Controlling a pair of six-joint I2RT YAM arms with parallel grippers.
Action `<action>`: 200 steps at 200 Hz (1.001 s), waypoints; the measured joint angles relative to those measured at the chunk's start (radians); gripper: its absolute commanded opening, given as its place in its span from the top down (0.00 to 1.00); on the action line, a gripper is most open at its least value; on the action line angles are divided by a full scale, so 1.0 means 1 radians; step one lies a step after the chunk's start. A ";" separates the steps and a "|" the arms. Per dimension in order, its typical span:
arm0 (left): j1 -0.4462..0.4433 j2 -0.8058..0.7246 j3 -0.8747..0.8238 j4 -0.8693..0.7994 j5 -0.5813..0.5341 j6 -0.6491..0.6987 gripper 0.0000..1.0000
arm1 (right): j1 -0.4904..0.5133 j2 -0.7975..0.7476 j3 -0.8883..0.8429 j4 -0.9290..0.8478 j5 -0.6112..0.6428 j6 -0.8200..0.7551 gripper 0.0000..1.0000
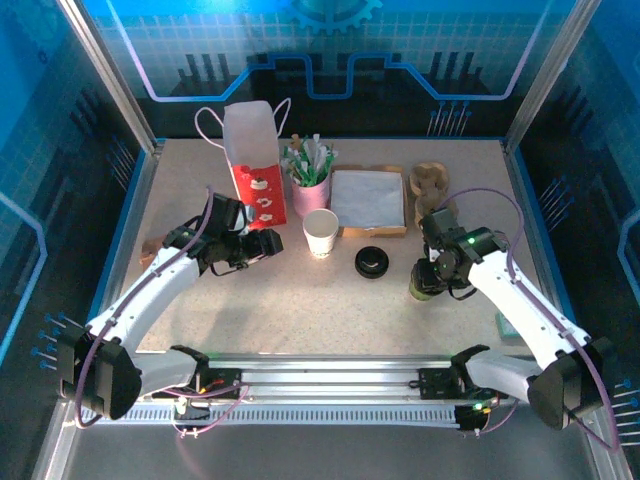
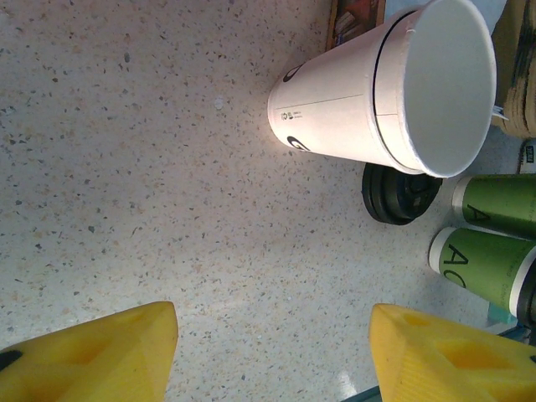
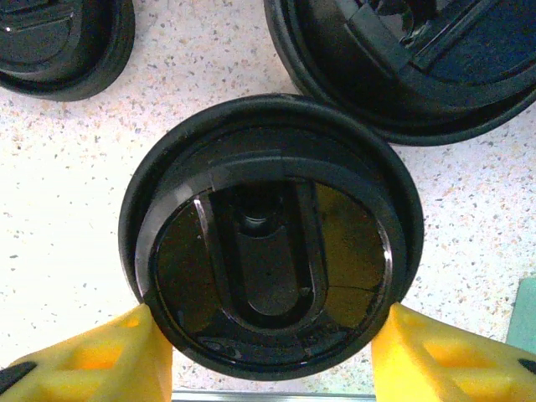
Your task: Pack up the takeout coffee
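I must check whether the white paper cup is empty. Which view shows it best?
The left wrist view: the white paper cup is large there, its open mouth toward the camera, no lid, nothing seen inside. The top external view shows it small, upright, next to the pink cup.

top view: high behind the arm bases (image 1: 320, 385), looking down, far from the white cup (image 1: 321, 232). left wrist: low and close at that cup's (image 2: 377, 92) left, facing it. right wrist: right of the cup, straight down onto a black-lidded cup (image 3: 268, 243) the top view shares (image 1: 422, 290).
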 measured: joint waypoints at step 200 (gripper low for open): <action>0.000 0.005 0.026 -0.001 0.000 0.000 0.35 | -0.009 0.019 0.029 0.023 -0.016 -0.018 0.39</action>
